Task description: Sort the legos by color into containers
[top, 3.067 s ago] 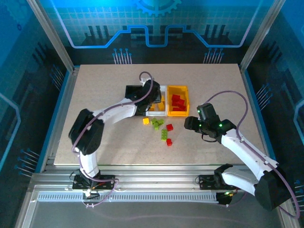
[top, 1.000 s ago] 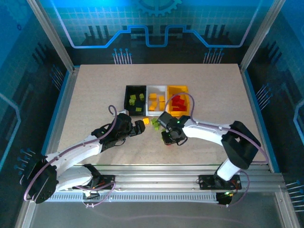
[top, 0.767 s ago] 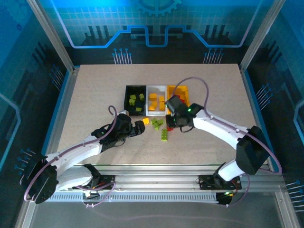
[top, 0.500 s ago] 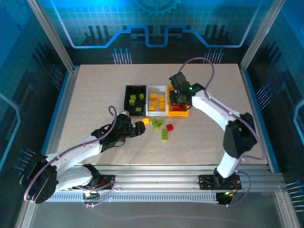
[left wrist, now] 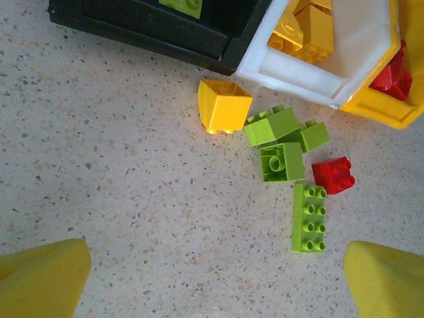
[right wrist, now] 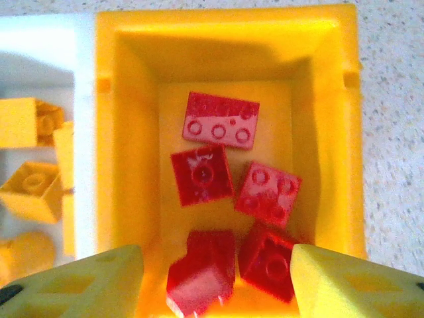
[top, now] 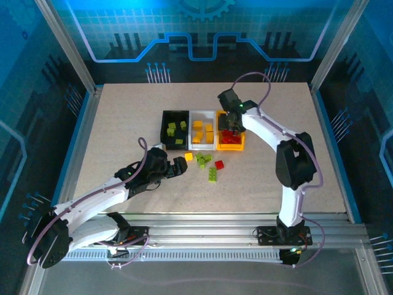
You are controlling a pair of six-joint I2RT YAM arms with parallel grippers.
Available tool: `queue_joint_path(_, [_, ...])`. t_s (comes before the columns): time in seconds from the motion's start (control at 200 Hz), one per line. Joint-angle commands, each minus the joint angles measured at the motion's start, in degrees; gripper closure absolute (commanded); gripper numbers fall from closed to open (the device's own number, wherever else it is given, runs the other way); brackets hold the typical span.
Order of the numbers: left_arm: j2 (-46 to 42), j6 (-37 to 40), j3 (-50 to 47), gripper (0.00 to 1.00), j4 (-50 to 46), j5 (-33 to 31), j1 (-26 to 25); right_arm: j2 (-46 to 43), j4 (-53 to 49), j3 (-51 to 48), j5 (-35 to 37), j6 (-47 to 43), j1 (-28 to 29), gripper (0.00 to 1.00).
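Observation:
My right gripper (right wrist: 215,281) hangs open over the yellow bin (right wrist: 126,132). A blurred red lego (right wrist: 202,268) lies loose between its fingers, touching neither, among several other red legos (right wrist: 201,173). My left gripper (left wrist: 218,278) stands open low over the table, just short of the loose pile: a yellow lego (left wrist: 223,106), four green ones (left wrist: 281,162) including a long one (left wrist: 309,218), and a red one (left wrist: 333,175). From above, the black bin (top: 175,117) holds green legos, the white bin (top: 202,115) yellow ones, and the right gripper (top: 229,123) covers part of the yellow bin (top: 238,146).
The three bins stand side by side, touching, at the middle back of the speckled table (top: 123,123). The loose pile (top: 206,163) lies just in front of them. The right arm reaches in an arc from the near right across to the bins.
The right arm swung from the loose pile up to the yellow bin, and its jaws opened there, releasing a red lego. The left arm moved from the black bin to just short of the loose pile.

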Motion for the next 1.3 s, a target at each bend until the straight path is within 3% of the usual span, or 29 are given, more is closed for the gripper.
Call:
queue_joint_path(0.0, [-1.16,0.14,-0.01,0.01,-1.07,0.95,0.44,-8.29,-0.01,-6.02,-0.64,0.68,3.88,0.37])
queue_joint_path(0.175, [-1.43,0.19,-0.09,0.01,-1.13,0.86,0.84,-16.09,1.23,-20.58,-2.41,5.23,11.97,0.33])
queue_joint_path(0.33, [-1.82,-0.02,-0.62,0.01,-1.01,0.95,1.64,-15.79,2.54,-26.62,-3.33,12.58,19.36,0.31])
queue_joint_path(0.475, [-2.22,-0.27,-0.86,0.01,-1.09,0.86,1.66,-10.77,3.12,-26.17,-0.56,17.48,23.91,0.3])
queue_joint_path(0.77, [-3.87,-0.53,-1.94,0.01,-1.79,0.42,1.73,-2.25,3.69,-22.74,1.47,18.58,24.34,0.34])
queue_joint_path(0.896, [-4.49,-0.65,-2.45,0.01,-1.79,0.07,1.73,-0.62,3.96,-23.07,1.5,18.29,23.62,0.43])
queue_joint_path(1.061, [-5.35,-0.41,-2.56,0.01,-2.28,-0.37,2.0,-0.05,4.25,-23.93,-0.13,17.87,23.28,0.63])
queue_joint_path(1.296, [-6.48,0.07,-2.38,0.01,-3.08,-0.81,2.36,-4.61,4.82,-25.73,0.08,15.23,23.32,0.75])
